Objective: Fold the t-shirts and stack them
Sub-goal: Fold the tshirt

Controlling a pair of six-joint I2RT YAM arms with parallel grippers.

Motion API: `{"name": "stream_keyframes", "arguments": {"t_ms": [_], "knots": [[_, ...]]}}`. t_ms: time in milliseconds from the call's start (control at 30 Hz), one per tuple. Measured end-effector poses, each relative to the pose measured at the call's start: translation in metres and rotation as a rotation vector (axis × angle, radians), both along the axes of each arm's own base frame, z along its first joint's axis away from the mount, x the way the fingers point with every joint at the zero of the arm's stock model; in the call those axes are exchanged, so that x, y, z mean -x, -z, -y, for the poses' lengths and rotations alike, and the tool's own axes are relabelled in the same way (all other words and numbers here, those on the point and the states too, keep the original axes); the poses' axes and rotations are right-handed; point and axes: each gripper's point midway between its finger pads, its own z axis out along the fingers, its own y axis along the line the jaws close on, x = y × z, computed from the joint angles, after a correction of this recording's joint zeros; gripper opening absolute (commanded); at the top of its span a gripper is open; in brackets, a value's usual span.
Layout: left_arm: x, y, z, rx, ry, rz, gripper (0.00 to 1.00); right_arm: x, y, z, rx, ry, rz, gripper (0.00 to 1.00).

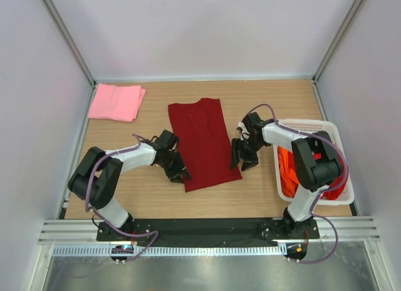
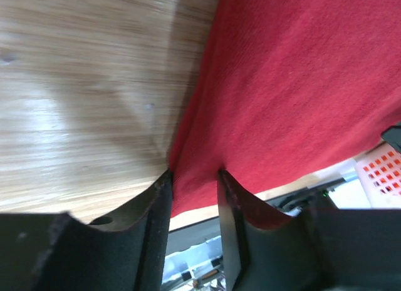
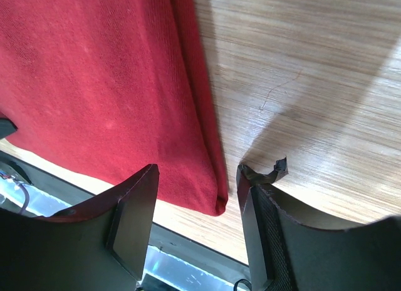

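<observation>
The dark red t-shirt (image 1: 203, 141) lies flat on the wooden table (image 1: 269, 103), already narrowed into a long strip with its neck end away from me and its hem end toward me. I take every position from this shirt. My left gripper (image 2: 194, 178) sits at its near left corner. In the left wrist view the two fingers are apart, with the cloth's edge running between them, and nothing is clamped. My right gripper (image 3: 197, 172) sits at the near right corner, fingers also apart. The folded corner lies in the gap between them and the outer finger rests over bare wood just beside the edge. I judge that this is the grasping step before the crosswise fold. Next, both grippers need to close on their corners together, lift evenly and carry the hem toward the neck so the strip halves without skewing. Beyond the shirt's far left corner, well apart from it, lies a folded light pink t-shirt (image 1: 116, 102). It is probably the start of the stack. To the shirt's right, past my right arm, stands a white slotted basket (image 1: 335, 136) holding bunched orange cloth (image 1: 287, 172). I cannot tell whether this is one garment or more.
</observation>
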Motion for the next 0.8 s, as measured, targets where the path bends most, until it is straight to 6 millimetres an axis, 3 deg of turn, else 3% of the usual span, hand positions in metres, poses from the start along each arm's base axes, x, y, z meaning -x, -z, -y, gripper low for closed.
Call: {"name": "stream_keyframes", "arguments": {"t_ms": [100,233,433,800], "knots": [[0.0009,0.0012,0.0052,0.024,-0.008,-0.013,0.33,0.0000,-0.0002,-0.0002,-0.001,0.002,-0.001,0.60],[0.0024,0.0032,0.0061,0.031,-0.015,-0.015,0.18,0.0001,-0.0002,-0.0003,0.000,0.006,-0.003,0.60],[0.0028,0.0050,0.0054,0.025,-0.009,-0.016,0.08,0.0045,-0.0003,0.0009,-0.001,0.013,-0.007,0.63],[0.0028,0.0051,0.0056,0.019,0.006,-0.016,0.06,0.0038,0.0008,-0.0056,-0.036,0.013,-0.022,0.59]]}}
